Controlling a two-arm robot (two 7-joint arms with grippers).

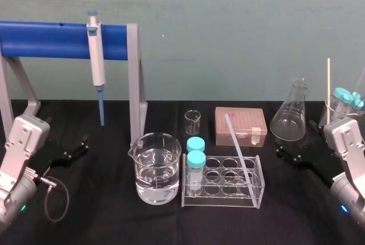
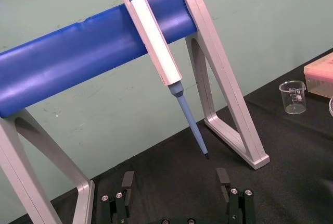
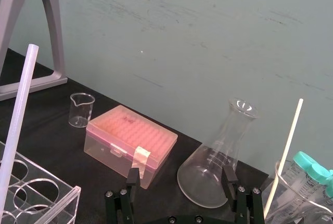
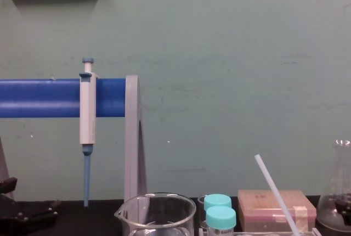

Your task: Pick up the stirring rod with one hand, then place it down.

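My stirring rod (image 1: 238, 148) leaned in the tube rack (image 1: 222, 198).
It was thin, straight, translucent white, slanted. My left end effector (image 1: 84, 141) and right end effector (image 1: 280, 152) flanked the rack, fingers apart, holding nothing.

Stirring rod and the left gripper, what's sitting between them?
In the head view, the water-filled beaker and two blue-capped tubes stand between the left gripper and the stirring rod.
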